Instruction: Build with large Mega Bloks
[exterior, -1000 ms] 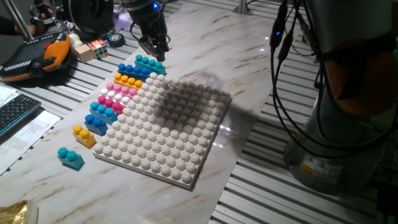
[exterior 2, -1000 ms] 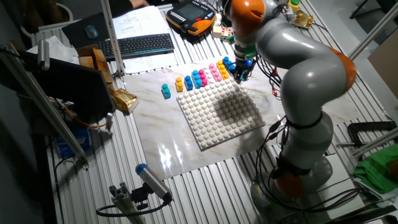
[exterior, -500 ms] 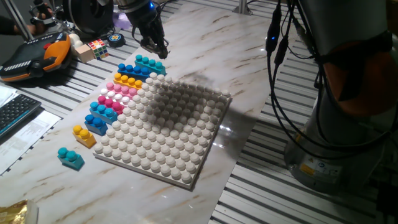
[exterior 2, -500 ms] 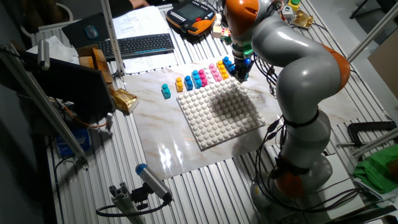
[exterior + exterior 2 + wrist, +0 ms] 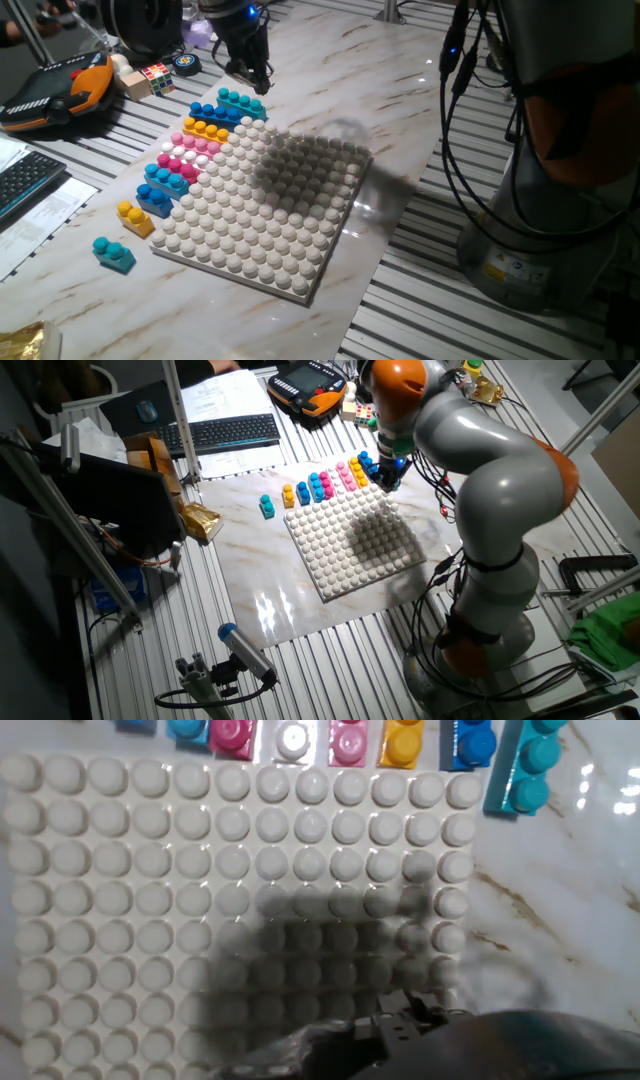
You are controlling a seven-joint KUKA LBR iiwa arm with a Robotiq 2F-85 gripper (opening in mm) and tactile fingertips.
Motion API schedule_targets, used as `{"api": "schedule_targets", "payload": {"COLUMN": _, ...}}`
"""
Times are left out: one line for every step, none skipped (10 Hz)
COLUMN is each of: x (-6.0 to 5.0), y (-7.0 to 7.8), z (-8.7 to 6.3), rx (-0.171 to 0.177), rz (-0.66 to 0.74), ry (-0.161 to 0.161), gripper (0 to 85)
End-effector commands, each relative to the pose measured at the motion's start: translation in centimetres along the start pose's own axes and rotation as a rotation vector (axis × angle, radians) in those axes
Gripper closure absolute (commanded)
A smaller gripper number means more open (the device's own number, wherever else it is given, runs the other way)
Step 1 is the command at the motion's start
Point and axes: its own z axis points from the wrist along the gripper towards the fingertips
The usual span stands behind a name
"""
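Gripper (image 5: 250,75) hovers above teal brick (image 5: 241,103) beside baseplate (image 5: 300,215).

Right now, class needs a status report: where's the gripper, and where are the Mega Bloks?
Gripper above the teal brick, holding nothing seen; open or shut unclear. Mega Bloks lined along the white baseplate edge; none on it. Nothing in the way.
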Motion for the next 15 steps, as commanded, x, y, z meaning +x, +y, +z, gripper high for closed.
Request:
{"api": "schedule_targets", "payload": {"x": 0.0, "y": 0.0, "z": 0.0, "rx": -0.02, "rz": 0.023, "ry": -0.02, "gripper": 84.3}}
{"api": "schedule_targets", "payload": {"x": 0.0, "y": 0.0, "z": 0.0, "rx": 0.0, "rz": 0.039, "ry": -0.046, "gripper": 84.3}}
{"api": "schedule_targets", "payload": {"x": 0.0, "y": 0.0, "z": 0.0, "rx": 0.029, "rz": 0.052, "ry": -0.063, "gripper": 84.3}}
{"api": "schedule_targets", "payload": {"x": 0.0, "y": 0.0, "z": 0.0, "rx": 0.052, "rz": 0.05, "ry": -0.068, "gripper": 84.3}}
{"api": "schedule_targets", "payload": {"x": 0.0, "y": 0.0, "z": 0.0, "rx": 0.033, "rz": 0.054, "ry": -0.076, "gripper": 84.3}}
{"api": "schedule_targets", "payload": {"x": -0.2, "y": 0.0, "z": 0.1, "rx": 0.04, "rz": 0.052, "ry": -0.079, "gripper": 84.3}}
{"api": "schedule_targets", "payload": {"x": -1.1, "y": -0.3, "z": 0.3, "rx": 0.038, "rz": 0.048, "ry": -0.077, "gripper": 84.3}}
{"api": "schedule_targets", "payload": {"x": -2.5, "y": -0.8, "z": 0.6, "rx": 0.033, "rz": 0.046, "ry": -0.076, "gripper": 84.3}}
{"api": "schedule_targets", "payload": {"x": -3.9, "y": -1.4, "z": 1.0, "rx": 0.047, "rz": 0.044, "ry": -0.086, "gripper": 84.3}}
{"api": "schedule_targets", "payload": {"x": -5.5, "y": -2.1, "z": 1.5, "rx": 0.049, "rz": 0.043, "ry": -0.087, "gripper": 84.3}}
{"api": "schedule_targets", "payload": {"x": -6.9, "y": -2.9, "z": 2.0, "rx": 0.048, "rz": 0.04, "ry": -0.092, "gripper": 84.3}}
{"api": "schedule_targets", "payload": {"x": -8.4, "y": -3.9, "z": 2.6, "rx": 0.058, "rz": 0.059, "ry": -0.096, "gripper": 84.3}}
{"api": "schedule_targets", "payload": {"x": -9.4, "y": -4.8, "z": 2.9, "rx": 0.067, "rz": 0.055, "ry": -0.094, "gripper": 84.3}}
{"api": "schedule_targets", "payload": {"x": -9.8, "y": -5.1, "z": 3.0, "rx": 0.069, "rz": 0.055, "ry": -0.096, "gripper": 84.3}}
{"api": "schedule_targets", "payload": {"x": -9.8, "y": -5.1, "z": 3.0, "rx": 0.076, "rz": 0.052, "ry": -0.098, "gripper": 84.3}}
